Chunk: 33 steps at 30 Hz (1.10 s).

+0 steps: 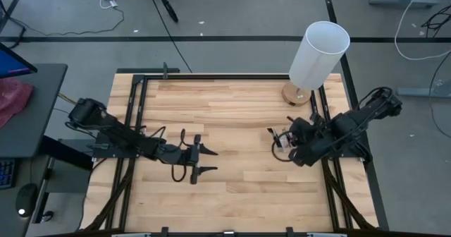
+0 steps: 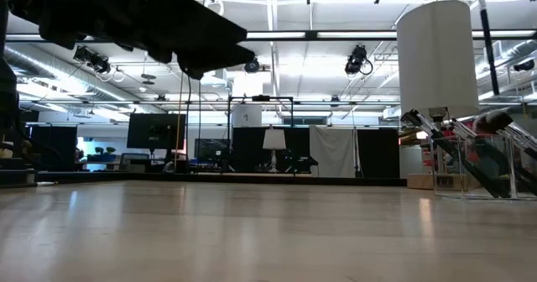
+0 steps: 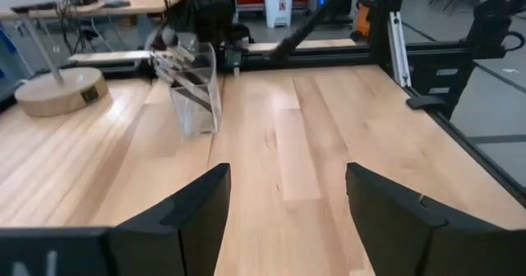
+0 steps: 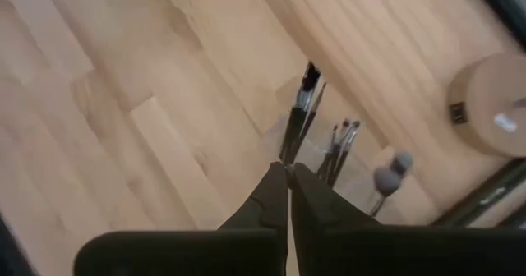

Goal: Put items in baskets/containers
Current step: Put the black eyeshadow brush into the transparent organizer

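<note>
The wooden worktop (image 1: 232, 187) filled the high view, bare planks across most of it. At its far right corner stood the tall white cylinder (image 1: 318, 53) on its round wooden base (image 1: 296, 94), upright and clear of both arms.

The left arm reached in low from the left edge, and its left gripper (image 1: 205, 161) sat over the middle of the worktop, jaws spread wide and released, nothing between them. In the left wrist view the two dark fingers (image 3: 177, 218) stood well apart with only bare wood in the gap.

The right arm came in from the right edge, and its right gripper (image 4: 288, 176) hung just above the clear plastic holder (image 3: 196, 91), jaws clenched tight together, grasping a long thin dark brush that hung down.

The holder stood on the right side of the worktop, near the wooden base but apart from it. The other brushes (image 4: 297, 124) were inside it, leaning at angles against its see-through walls, silver ferrules and dark bristle tips poking out of the top. Two rounder, paler tips (image 4: 393, 171) showed among them. In the low view the holder (image 2: 478, 164) sat at the right, the slanted handles crossing inside it.
</note>
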### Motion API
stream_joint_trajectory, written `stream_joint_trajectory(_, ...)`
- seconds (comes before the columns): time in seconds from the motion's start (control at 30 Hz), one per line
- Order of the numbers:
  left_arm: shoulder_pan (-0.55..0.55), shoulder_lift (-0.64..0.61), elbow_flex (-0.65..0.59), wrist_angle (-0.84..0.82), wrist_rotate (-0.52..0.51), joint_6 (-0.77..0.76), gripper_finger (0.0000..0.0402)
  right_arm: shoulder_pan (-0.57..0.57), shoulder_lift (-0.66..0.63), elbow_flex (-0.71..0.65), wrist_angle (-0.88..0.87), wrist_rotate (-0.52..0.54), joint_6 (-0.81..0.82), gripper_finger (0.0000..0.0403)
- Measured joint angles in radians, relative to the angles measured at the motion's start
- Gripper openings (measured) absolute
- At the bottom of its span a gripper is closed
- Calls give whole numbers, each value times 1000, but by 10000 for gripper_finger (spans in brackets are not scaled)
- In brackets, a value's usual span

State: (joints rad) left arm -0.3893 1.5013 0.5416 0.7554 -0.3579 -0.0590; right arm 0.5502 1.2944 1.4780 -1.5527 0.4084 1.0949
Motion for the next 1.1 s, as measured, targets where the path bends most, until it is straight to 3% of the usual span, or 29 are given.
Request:
stream_joint_trajectory(0.23, 0, 40, 0, 14, 0, -9, 243, -78, -135, -150, -17, -58, 127, 0)
stream_joint_trajectory(0.43, 6, 39, 0, 31, 3, -8, 243, -164, -221, -274, -21, -147, 120, 0)
stream_joint_trajectory(0.67, 18, 39, 1, 35, 3, -8, 243, -208, -254, -299, -18, -218, 62, 0)
stream_joint_trajectory(0.93, 17, 39, 1, 38, 4, -9, 243, -248, -271, -299, -18, -115, 10, 0)
stream_joint_trajectory(1.1, 17, 39, 1, 38, 3, -9, 243, -295, -270, -342, -18, -141, -19, 0)
